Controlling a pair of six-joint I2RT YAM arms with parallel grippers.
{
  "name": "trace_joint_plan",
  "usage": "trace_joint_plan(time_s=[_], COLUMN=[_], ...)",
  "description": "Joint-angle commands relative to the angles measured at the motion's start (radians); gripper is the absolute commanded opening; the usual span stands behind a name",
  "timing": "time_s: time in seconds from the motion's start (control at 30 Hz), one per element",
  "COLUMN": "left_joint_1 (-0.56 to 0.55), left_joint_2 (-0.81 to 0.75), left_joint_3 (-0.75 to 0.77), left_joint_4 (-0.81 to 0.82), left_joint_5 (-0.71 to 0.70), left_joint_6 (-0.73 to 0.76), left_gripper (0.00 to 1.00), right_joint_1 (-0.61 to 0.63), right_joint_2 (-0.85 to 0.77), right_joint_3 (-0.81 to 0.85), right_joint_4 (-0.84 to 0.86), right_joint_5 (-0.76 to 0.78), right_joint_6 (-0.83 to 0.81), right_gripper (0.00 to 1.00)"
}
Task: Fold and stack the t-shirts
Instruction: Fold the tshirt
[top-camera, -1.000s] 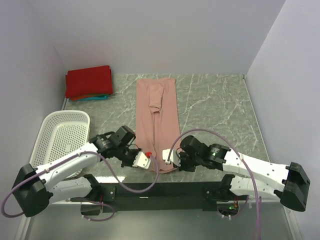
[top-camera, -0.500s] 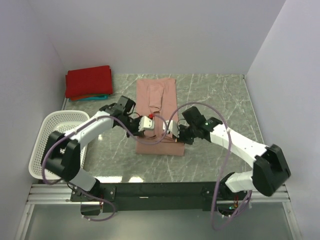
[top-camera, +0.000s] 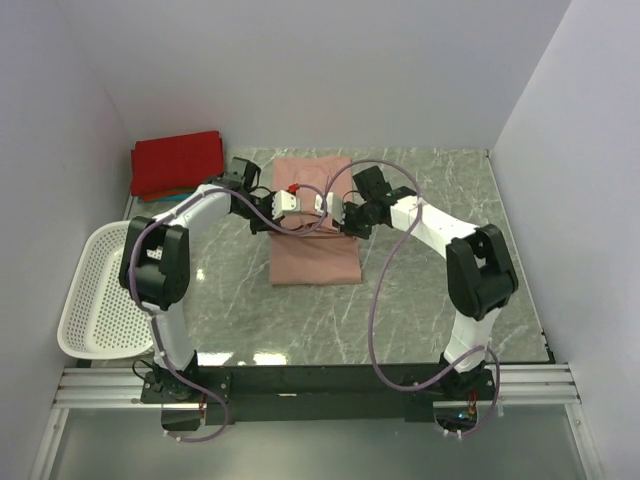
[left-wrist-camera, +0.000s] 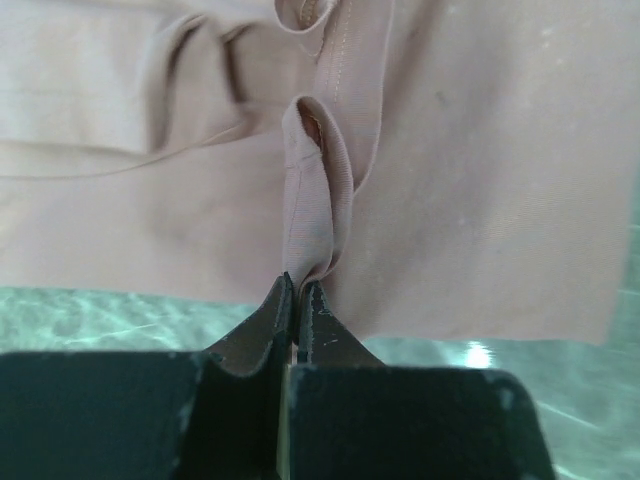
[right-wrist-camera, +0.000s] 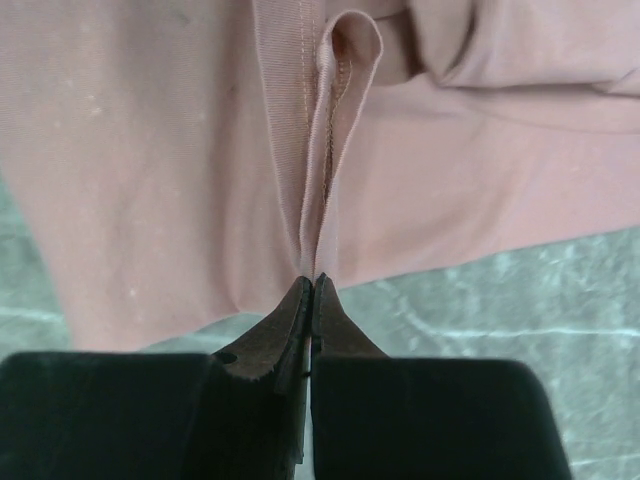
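Both of your grippers have been carrying the near hem of the pink t-shirt toward the far end, so the shirt is now lying doubled over near the middle of the table. Your left gripper is pinching a raised ridge of pink cloth, its jaws closed tight on it. Your right gripper is doing the same just beside it. A folded red t-shirt is sitting in the far left corner, and a white basket is resting at the near left.
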Motion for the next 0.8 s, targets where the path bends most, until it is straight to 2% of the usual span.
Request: trace_joint_plan(time_s=[0.0, 0.23, 0.6, 0.77], left_joint_1=[0.020, 0.031, 0.032, 0.040], left_joint_2=[0.040, 0.115, 0.159, 0.174], left_joint_3=[0.079, 0.142, 0.184, 0.179], left_joint_4=[0.035, 0.067, 0.090, 0.154], left_joint_5=[0.005, 0.000, -0.008, -0.032], left_joint_6=[0.029, 0.032, 0.034, -0.003], left_gripper=[0.00, 0.00, 0.00, 0.00], right_joint_1=[-0.016, -0.038, -0.052, -0.052], right_joint_2=[0.049, 0.131, 0.162, 0.208], right_joint_3=[0.081, 0.176, 0.189, 0.205], right_joint_4=[0.027, 0.013, 0.053, 0.105], right_joint_5=[0.000, 0.013, 0.028, 0.057], right_joint_6=[-0.037, -0.038, -0.032, 0.009], right_gripper=[0.00, 0.00, 0.00, 0.00])
